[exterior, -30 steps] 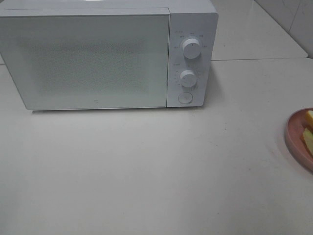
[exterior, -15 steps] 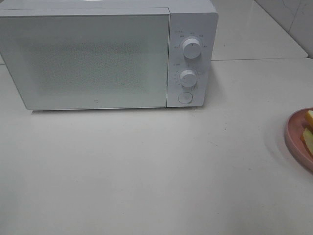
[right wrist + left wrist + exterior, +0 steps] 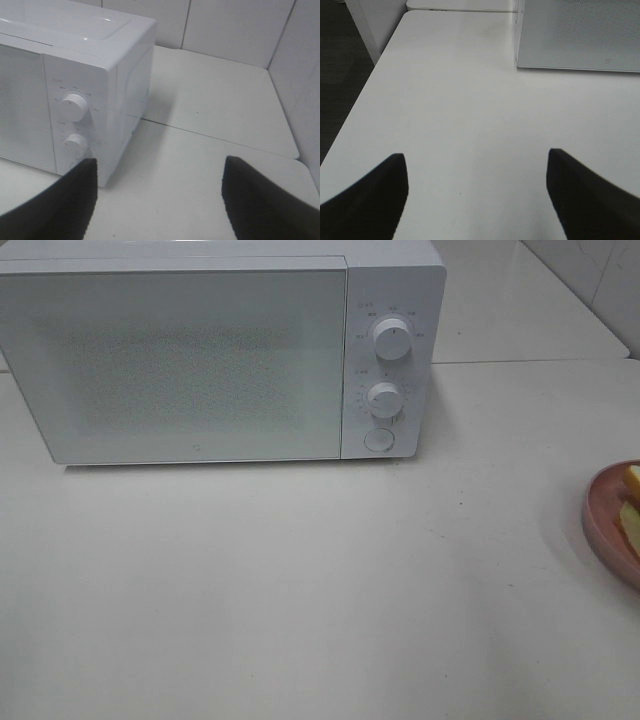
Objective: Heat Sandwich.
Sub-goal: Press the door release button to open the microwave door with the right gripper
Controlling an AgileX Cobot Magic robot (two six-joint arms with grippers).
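Change: nothing visible has shifted over the last second; the scene and both arms are as they were, so the task has not yet begun in earnest.
Counter [image 3: 300, 590]: bare white surface spreads under and ahead of both grippers.
Microwave [image 3: 200, 350]: stands ahead of both grippers, well apart from them, with its door [image 3: 180, 360] shut. By this reading, opening the door is the first step.
Plate [image 3: 600, 515]: pink, on the right gripper's side of the counter, cut off by the edge of the high view; neither wrist camera shows it.
Sandwich [image 3: 632, 525]: pale yellowish pieces lying on the plate, untouched, well apart from the microwave.
Controls: two knobs [image 3: 393, 338] and a round button [image 3: 378, 440] face the right gripper.
Left gripper [image 3: 476, 155]: jaws spread wide with nothing between them, hovering above the counter and pointed toward the microwave's near corner.
Right gripper [image 3: 159, 161]: jaws likewise wide and empty, held above the counter and aimed at the control panel side.
Arms: both are outside the high view, so apparently drawn back.
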